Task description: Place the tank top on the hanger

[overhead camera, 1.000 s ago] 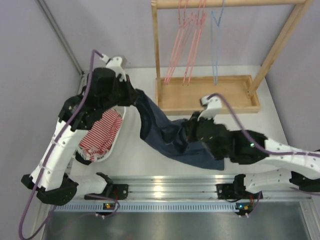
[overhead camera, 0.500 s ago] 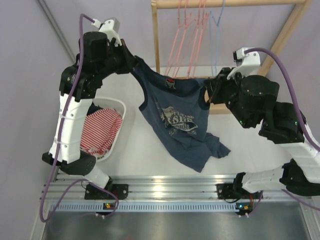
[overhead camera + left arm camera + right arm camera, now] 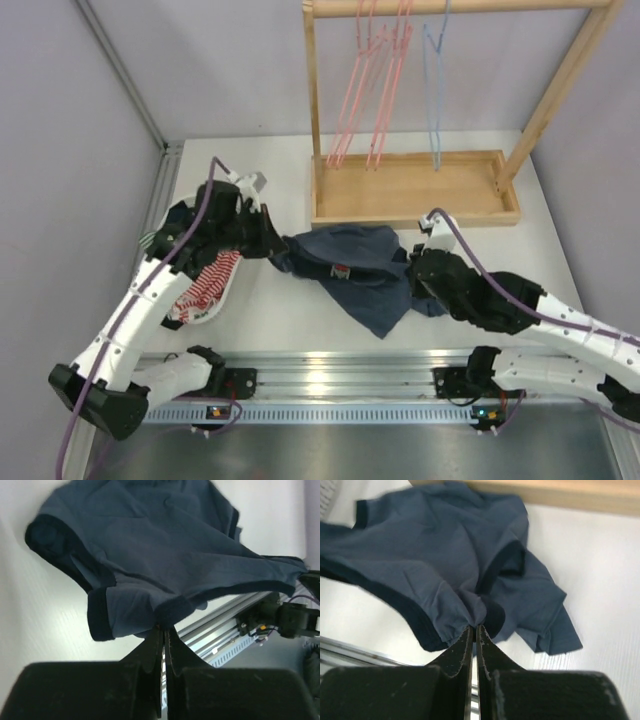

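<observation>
The navy tank top (image 3: 352,262) hangs bunched over the white table between my arms, a small graphic showing. My left gripper (image 3: 277,243) is shut on its left edge; the left wrist view shows the jaws (image 3: 164,628) pinching dark-trimmed cloth (image 3: 150,555). My right gripper (image 3: 410,268) is shut on its right edge; the right wrist view shows the jaws (image 3: 474,626) pinching a fold of the cloth (image 3: 445,565). The light-blue hanger (image 3: 433,90) hangs from the wooden rail at the back, apart from the shirt.
Pink hangers (image 3: 375,90) hang left of the blue one on the wooden rack (image 3: 415,195), whose tray base sits just behind the shirt. A white basket with a red-and-white striped garment (image 3: 205,285) sits under the left arm. The aluminium rail (image 3: 340,370) runs along the near edge.
Both arms have dropped from holding the shirt raised and spread in the air; the shirt now hangs crumpled lower over the table, still gripped at both edges.
</observation>
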Action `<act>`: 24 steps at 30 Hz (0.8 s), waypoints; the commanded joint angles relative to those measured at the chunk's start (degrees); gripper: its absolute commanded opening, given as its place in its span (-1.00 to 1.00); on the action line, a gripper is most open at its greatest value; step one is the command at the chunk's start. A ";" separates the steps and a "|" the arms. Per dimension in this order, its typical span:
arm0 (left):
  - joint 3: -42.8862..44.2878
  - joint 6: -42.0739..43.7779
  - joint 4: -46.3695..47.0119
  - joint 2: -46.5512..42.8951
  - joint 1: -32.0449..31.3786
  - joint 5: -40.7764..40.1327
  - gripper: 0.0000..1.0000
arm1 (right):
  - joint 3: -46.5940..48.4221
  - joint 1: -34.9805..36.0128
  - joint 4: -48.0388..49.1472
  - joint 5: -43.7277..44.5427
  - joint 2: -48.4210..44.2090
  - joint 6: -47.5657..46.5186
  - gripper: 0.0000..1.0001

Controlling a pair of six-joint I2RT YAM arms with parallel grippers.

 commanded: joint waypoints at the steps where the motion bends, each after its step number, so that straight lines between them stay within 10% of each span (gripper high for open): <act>1: -12.04 -4.24 10.59 -0.08 -2.46 2.92 -1.00 | -6.88 -4.18 7.52 -4.70 -3.46 5.13 -1.00; 15: -20.43 -6.79 26.69 20.57 -8.54 -1.38 -1.00 | -28.09 -23.97 31.78 -27.30 4.18 2.67 -0.71; 24: -14.20 -4.42 23.10 19.18 -8.54 -4.99 0.31 | -20.71 -28.46 19.43 -27.30 -0.64 1.61 0.19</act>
